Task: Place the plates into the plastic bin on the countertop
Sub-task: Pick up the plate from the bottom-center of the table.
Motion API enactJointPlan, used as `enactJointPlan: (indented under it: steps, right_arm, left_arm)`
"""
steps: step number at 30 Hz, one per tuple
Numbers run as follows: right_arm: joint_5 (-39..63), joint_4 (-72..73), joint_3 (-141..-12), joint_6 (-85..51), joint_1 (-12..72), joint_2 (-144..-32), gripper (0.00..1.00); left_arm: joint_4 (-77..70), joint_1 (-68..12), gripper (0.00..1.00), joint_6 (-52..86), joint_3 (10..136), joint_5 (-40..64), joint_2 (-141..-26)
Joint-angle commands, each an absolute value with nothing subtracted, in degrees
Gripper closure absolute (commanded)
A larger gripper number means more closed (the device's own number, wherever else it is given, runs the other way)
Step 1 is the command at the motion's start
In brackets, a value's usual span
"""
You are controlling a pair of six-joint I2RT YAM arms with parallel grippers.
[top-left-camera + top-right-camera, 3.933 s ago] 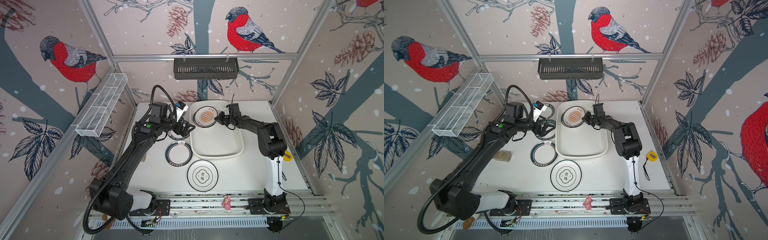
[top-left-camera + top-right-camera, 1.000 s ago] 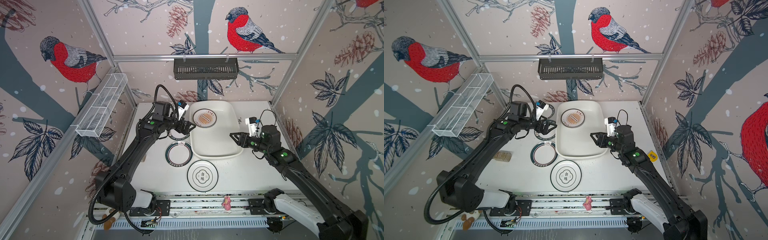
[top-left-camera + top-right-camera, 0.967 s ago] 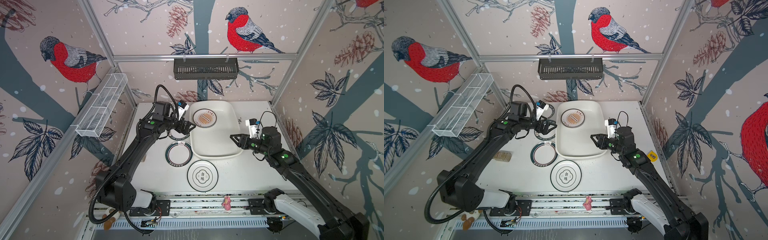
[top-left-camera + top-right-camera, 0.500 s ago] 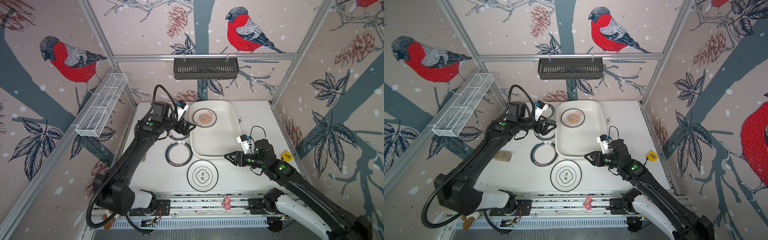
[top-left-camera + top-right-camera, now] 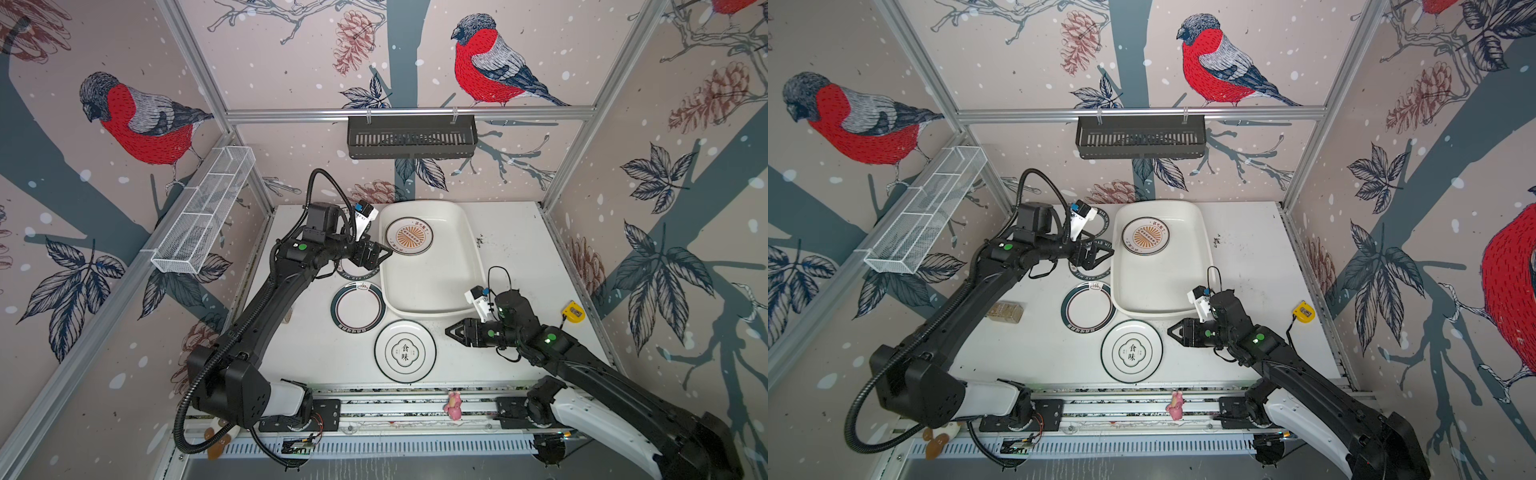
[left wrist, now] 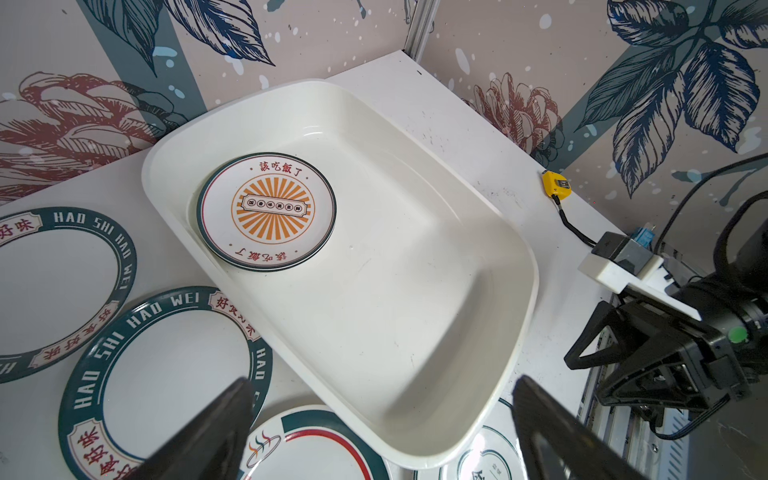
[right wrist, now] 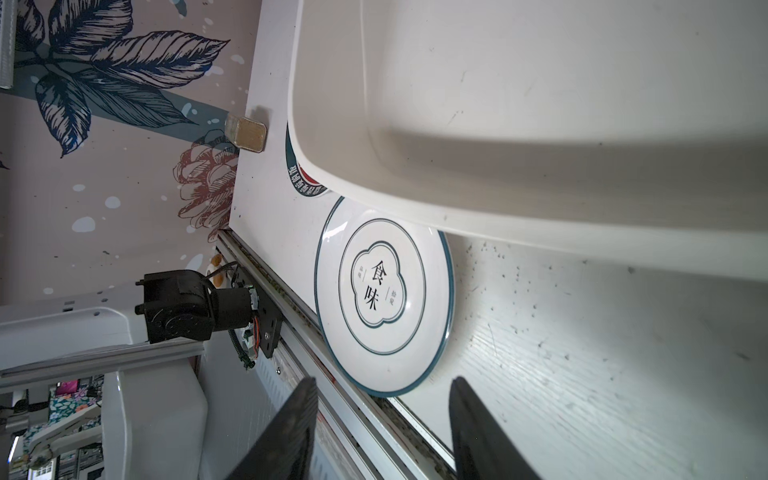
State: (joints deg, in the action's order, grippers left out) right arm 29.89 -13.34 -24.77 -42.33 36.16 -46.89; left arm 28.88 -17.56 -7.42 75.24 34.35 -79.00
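right hand [image 5: 451, 332] swung down beside white plate [image 5: 405, 351] | half-open, empty | left hand [image 5: 382, 255] wide

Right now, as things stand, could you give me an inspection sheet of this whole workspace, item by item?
Surface: white countertop with dark specks.
Job's things: plastic bin holds the orange sunburst plate; the white plate with black characters and green-rimmed plates lie outside it on the countertop.
Clutter: yellow gadget, tan block, pink figure on the front rail.
Grippers: left gripper open, empty, by the bin's rim; right gripper open, empty, beside the white plate.
Cables: black hose arcs over the left arm; thin cable loops above the right arm.
Surroundings: bird wallpaper, black shelf, wire basket.
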Motion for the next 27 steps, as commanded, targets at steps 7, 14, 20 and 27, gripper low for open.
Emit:
enactJointPlan:
  steps: [7, 14, 20, 27]
  right_arm:
    - [28.5, -7.6, -21.6, -44.2, 38.4, -50.1, 0.48]
    - [25.6, -10.6, -21.1, -42.7, 39.9, -51.6, 0.48]
    - [25.9, -8.3, -17.7, -44.9, 41.4, -50.2, 0.49]
    - [26.5, -1.0, -14.3, -48.6, 43.6, -50.3, 0.5]
  left_arm:
    - [29.0, -17.7, 0.04, -8.4, 75.3, 33.8, -79.2]
    - [29.4, -17.7, 0.04, -9.1, 75.5, 33.2, -79.7]
    - [30.4, -17.7, 0.04, -8.9, 76.1, 34.4, -81.1]
    - [31.8, -17.7, 0.04, -8.9, 77.5, 35.4, -82.2]
